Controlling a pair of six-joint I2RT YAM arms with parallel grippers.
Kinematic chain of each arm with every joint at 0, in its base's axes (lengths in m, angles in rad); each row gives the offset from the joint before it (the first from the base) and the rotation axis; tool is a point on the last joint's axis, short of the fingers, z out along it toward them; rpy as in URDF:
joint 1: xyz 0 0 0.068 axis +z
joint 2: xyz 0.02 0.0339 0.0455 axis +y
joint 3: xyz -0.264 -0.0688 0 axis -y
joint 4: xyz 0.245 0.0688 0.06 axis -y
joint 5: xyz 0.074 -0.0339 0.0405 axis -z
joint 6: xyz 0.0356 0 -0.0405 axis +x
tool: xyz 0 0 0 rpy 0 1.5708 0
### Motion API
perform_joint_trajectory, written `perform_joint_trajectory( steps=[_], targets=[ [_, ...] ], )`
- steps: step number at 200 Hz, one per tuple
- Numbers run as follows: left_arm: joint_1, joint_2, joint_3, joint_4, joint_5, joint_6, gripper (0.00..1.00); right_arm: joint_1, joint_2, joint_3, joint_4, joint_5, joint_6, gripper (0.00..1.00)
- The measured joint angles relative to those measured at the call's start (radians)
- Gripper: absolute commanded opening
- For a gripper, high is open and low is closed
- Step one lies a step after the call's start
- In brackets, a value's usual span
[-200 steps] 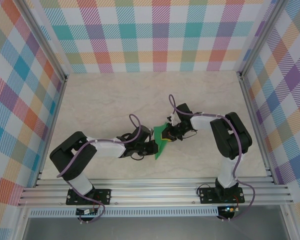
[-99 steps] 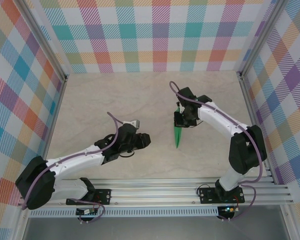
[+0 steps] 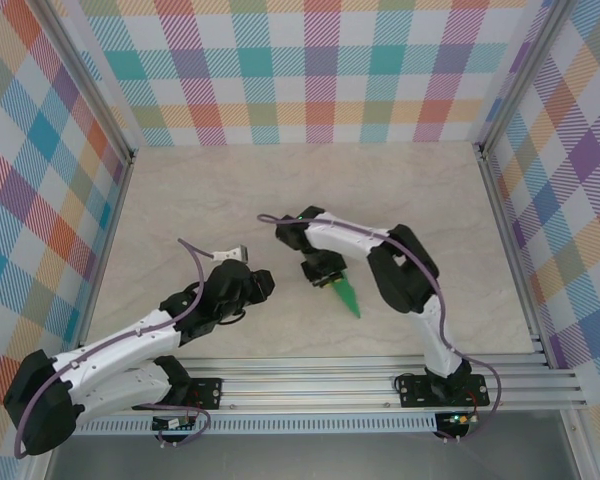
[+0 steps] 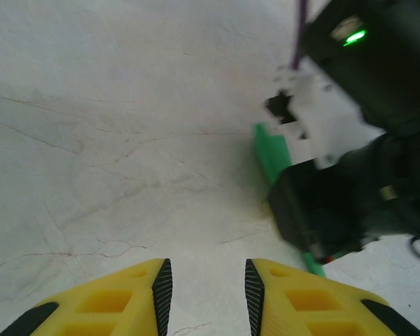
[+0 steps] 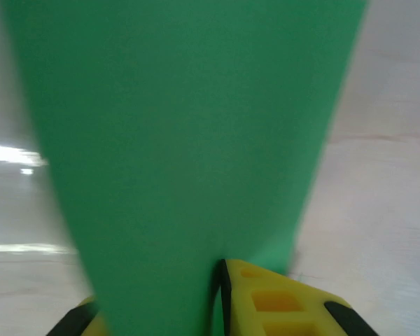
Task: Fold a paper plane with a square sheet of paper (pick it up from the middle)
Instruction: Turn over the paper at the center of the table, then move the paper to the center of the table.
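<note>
Centrally, right jaws clamped on paper plane (image 3: 348,299), left jaws parted, empty, above table (image 3: 180,200).

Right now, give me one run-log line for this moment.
paper plane: narrow dart, tip toward near edge | right gripper: shut on it | left gripper: open, empty, over table

The top camera looks down from above and behind me over the whole table (image 3: 180,190). My left wrist camera skims low, facing my right arm (image 4: 364,196). It shares the paper plane (image 4: 271,150) with my right wrist camera, which sits very close to it.
</note>
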Motion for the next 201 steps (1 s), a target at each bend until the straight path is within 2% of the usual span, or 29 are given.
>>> perform_joint_trajectory(
  steps=[16,24,40,77,112,120,134,142,164,173,183,195,201],
  targets=[
    [0.002,-0.04,-0.007,-0.026,-0.012,-0.007,0.38,0.051,0.042,0.053,-0.009,-0.031,0.009,0.37],
    [0.002,-0.059,-0.014,-0.032,-0.017,-0.01,0.38,0.059,0.042,0.064,-0.011,-0.067,0.016,0.45],
    [0.003,-0.098,-0.033,-0.048,-0.027,-0.018,0.4,0.063,0.037,0.078,0.009,-0.122,0.025,0.54],
    [0.003,-0.137,-0.064,-0.063,-0.026,-0.031,0.42,0.056,-0.067,0.029,0.065,-0.192,0.0,0.67],
    [0.004,-0.121,-0.066,-0.066,0.0,-0.03,0.44,0.023,-0.327,-0.128,0.164,-0.277,-0.001,0.69],
    [0.004,-0.109,-0.066,-0.061,0.009,-0.029,0.44,0.005,-0.385,-0.171,0.195,-0.298,-0.001,0.66],
    [0.004,-0.079,-0.066,-0.043,0.033,-0.028,0.45,-0.044,-0.478,-0.257,0.255,-0.348,-0.003,0.57],
    [0.004,-0.059,-0.066,-0.035,0.047,-0.026,0.45,-0.072,-0.517,-0.305,0.282,-0.378,-0.002,0.48],
    [0.004,0.011,-0.063,-0.01,0.087,-0.02,0.44,-0.142,-0.574,-0.428,0.351,-0.438,0.003,0.29],
    [0.004,0.04,-0.059,0.002,0.105,-0.016,0.44,-0.156,-0.587,-0.477,0.372,-0.462,-0.001,0.24],
    [0.004,0.078,-0.052,0.015,0.122,-0.01,0.44,-0.16,-0.594,-0.522,0.39,-0.492,-0.002,0.3],
    [0.004,0.126,-0.037,0.028,0.144,-0.006,0.44,-0.16,-0.595,-0.559,0.402,-0.52,0.003,0.48],
    [0.003,0.151,-0.027,0.037,0.154,-0.005,0.43,-0.159,-0.595,-0.575,0.41,-0.523,0.005,0.53]
  ],
)
